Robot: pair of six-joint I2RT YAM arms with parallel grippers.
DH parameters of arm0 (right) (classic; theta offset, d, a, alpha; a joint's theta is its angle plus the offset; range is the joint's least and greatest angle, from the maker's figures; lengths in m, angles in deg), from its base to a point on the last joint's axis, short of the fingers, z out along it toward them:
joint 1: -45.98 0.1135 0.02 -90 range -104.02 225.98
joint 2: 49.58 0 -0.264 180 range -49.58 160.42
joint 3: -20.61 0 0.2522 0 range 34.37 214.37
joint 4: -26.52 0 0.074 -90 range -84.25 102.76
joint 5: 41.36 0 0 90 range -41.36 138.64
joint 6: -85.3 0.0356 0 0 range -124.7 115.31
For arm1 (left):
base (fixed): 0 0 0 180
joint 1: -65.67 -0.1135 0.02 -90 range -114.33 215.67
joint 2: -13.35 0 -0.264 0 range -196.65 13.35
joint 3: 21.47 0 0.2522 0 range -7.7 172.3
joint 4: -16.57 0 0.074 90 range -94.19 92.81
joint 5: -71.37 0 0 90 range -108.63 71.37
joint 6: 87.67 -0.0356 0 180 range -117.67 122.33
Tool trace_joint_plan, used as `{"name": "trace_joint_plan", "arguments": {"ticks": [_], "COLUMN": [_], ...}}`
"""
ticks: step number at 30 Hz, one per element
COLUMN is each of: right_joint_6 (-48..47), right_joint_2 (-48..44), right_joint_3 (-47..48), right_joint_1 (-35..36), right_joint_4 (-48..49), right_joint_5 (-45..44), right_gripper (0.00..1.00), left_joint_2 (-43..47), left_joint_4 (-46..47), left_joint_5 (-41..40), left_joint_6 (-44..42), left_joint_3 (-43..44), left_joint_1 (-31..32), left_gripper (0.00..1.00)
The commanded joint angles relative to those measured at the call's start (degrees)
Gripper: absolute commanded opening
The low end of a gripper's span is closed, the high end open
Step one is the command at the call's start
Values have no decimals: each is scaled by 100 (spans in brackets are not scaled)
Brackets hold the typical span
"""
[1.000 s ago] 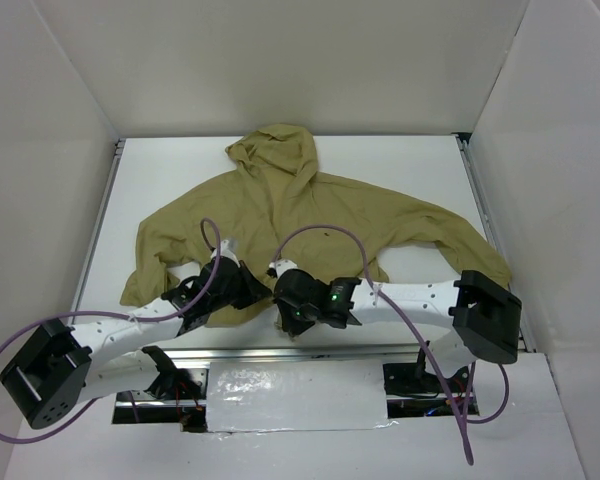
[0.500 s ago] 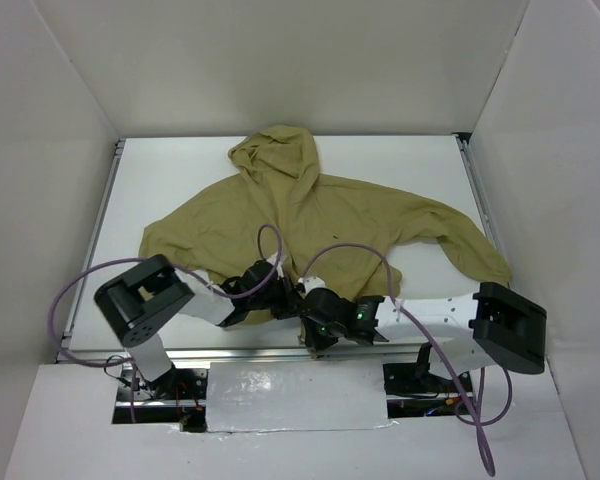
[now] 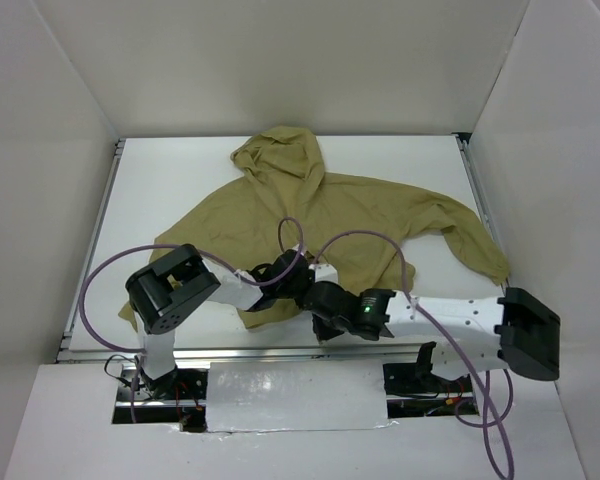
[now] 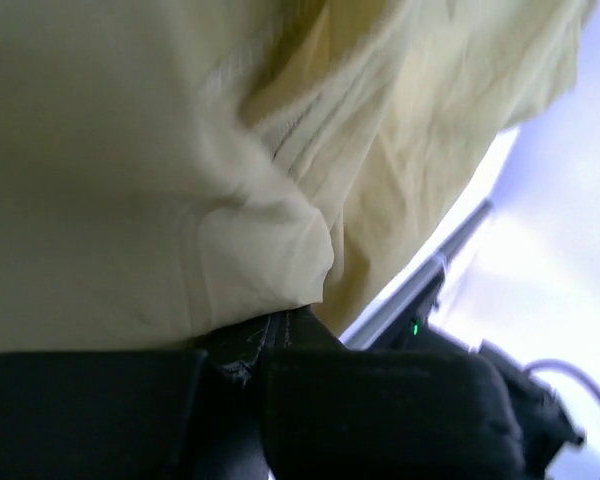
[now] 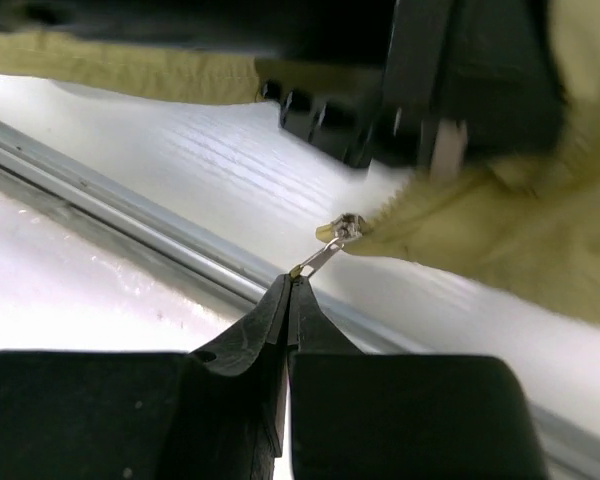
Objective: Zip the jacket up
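Metal rail [image 5: 130,235] along near table edge. Right gripper [image 5: 290,287] pinched on zipper pull [image 5: 340,232]. Left gripper [image 4: 280,322] clamped on hem of jacket [image 4: 180,150]. Both at 6 o'clock. White table [image 3: 410,165]. White walls [image 3: 280,60] on three sides. Jacket mid-table, long axis 6–12, hood toward 12, sleeves toward 4 and 8.

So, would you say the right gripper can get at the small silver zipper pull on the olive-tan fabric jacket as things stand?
Yes, it seems so: the right gripper looks pinched shut on the small silver zipper pull at the edge of the olive-tan fabric jacket, with nothing in between.
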Motion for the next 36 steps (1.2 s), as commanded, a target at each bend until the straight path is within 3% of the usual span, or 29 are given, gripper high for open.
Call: {"name": "trace_joint_plan", "arguments": {"ticks": [1,10,16,17,21,26,30,36], "right_joint_6": [-33,-920,-948,-904,-719,-438,-227,-33], "right_joint_2": [-798,-888,-19,174,273,-437,-922,-1222], "right_joint_3": [717,1640,2080,2080,2054,1668,1431,561], "right_joint_1": [35,-439,-413,-404,-247,-229,-255,-650], "right_joint_4": [-717,-667,-789,-807,-694,45,-357,-710], "right_joint_5": [-626,110,929,937,1165,2018,889,270], "right_gripper": [0,0,5,8,43,47,49,52], "left_joint_2": [-639,-1142,-1080,-1071,-931,-860,-563,492], "left_joint_4": [-2398,-2602,-2532,-2550,-2454,-2181,-2250,-2673], "left_joint_5": [-1021,-1347,-1356,-1364,-1426,-1347,-1478,-2146], "left_joint_6": [-146,346,338,294,232,109,65,-110], "left_joint_3": [158,27,-87,-87,-262,-500,-676,-861], "left_joint_1": [2,2,-130,-147,-279,-560,-622,-657], "left_gripper": [0,0,0,0,0,0,0,0]}}
